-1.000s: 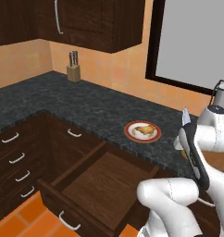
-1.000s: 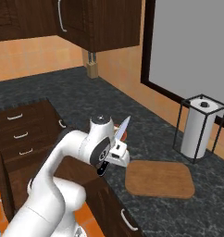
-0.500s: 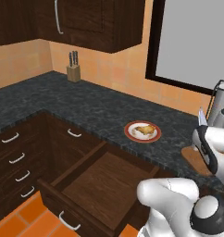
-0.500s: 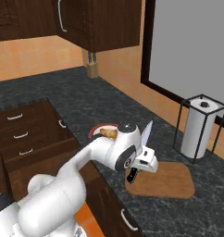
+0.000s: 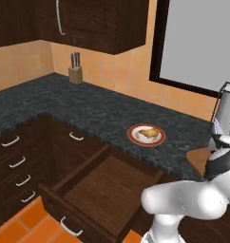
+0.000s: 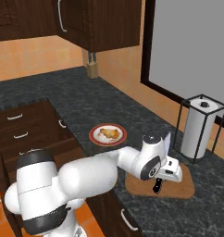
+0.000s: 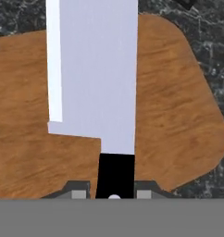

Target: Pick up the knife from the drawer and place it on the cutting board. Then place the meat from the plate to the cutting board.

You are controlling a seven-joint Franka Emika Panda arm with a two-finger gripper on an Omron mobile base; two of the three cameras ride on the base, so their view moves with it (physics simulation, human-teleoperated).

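Observation:
My gripper (image 6: 162,176) is shut on the knife's black handle (image 7: 115,175) and holds it just above the cutting board (image 6: 180,189). In the hand view the pale blade (image 7: 93,74) lies across the light-brown board (image 7: 178,106). From the right base view the blade (image 6: 168,141) points up and the handle end (image 6: 156,185) hangs toward the board. The meat (image 5: 148,134) sits on the red-rimmed white plate (image 5: 134,138), left of the board (image 5: 198,159). The wide dark drawer (image 5: 102,190) stands pulled open below the counter.
A paper towel roll in a black wire holder (image 6: 199,127) stands right behind the board. A tan knife block (image 5: 75,73) is far back by the wall. Narrow stacked drawers (image 5: 17,163) are shut at the left. My arm's white links cover the counter edge.
The arm has swung right with the knife, from beside the plate to over the cutting board, and has come lower toward it.

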